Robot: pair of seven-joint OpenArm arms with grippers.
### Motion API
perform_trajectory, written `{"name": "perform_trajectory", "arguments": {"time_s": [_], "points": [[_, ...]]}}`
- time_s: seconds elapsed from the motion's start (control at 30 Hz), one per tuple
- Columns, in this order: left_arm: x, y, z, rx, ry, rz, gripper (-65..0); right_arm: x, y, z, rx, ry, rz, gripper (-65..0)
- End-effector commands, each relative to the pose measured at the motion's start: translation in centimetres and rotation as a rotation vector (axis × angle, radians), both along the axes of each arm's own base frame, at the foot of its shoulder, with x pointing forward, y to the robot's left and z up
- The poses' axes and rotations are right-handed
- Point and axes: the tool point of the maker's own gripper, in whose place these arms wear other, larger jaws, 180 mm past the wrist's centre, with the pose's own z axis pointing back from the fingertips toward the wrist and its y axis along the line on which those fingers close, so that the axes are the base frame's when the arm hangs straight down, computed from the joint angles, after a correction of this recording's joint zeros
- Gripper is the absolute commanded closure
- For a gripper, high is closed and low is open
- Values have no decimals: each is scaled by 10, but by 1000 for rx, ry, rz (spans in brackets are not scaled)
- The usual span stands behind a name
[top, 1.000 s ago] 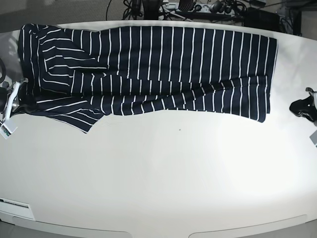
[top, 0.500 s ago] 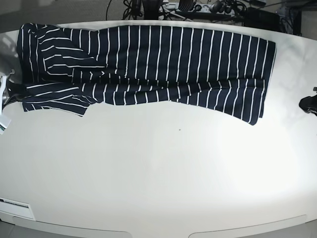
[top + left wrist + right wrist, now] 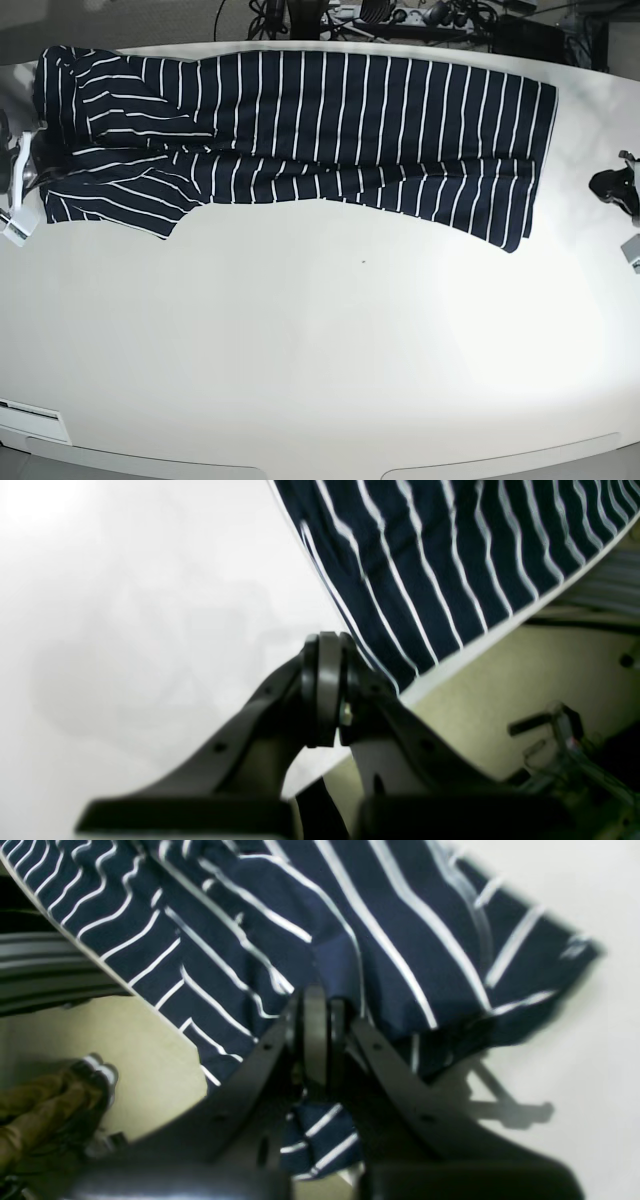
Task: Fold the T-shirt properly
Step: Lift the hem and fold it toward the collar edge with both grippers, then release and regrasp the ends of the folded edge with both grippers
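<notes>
The T-shirt (image 3: 300,130) is lying stretched along the top of the base view as a long lengthwise-folded band, running from the upper left corner to the upper right. Compared with a second ago, its lower edge is sitting higher and straighter, and the sleeve flap at lower left is drawn up and in. To my reading the lengthwise fold is nearly settled, with crosswise folds not yet made.

The right end effector (image 3: 320,1040) is sitting at the left edge of the base view, closed. In the right wrist view striped cloth is bunching at its tips and hanging beneath them, so it appears to be pinching the sleeve end. The left end effector (image 3: 327,690) is sitting at the right edge of the base view, also closed. In the left wrist view its tips are resting just beside the shirt's corner, and no cloth is showing between them.

Around the shirt, the white tabletop (image 3: 330,360) is stretching bare across the lower frame. Cables (image 3: 400,15) are crowding the floor beyond the top edge. The sleeve end at left is looking rumpled and could spoil a clean crosswise fold.
</notes>
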Motion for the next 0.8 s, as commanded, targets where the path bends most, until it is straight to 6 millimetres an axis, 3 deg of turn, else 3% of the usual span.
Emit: {"name": "perform_trajectory", "arguments": {"time_s": [0.0, 0.2, 0.43, 0.77], "points": [[2, 7, 12, 27, -15, -10, 0, 7, -4, 12, -6, -36, 2, 0], [-16, 7, -4, 26, 55, -11, 0, 1, -8, 5, -33, -16, 0, 0], [-24, 6, -10, 23, 82, -11, 0, 7, -7, 6, -27, -47, -15, 0], [-24, 6, -11, 23, 85, -11, 0, 9, -14, -25, -130, -79, -58, 0]]}}
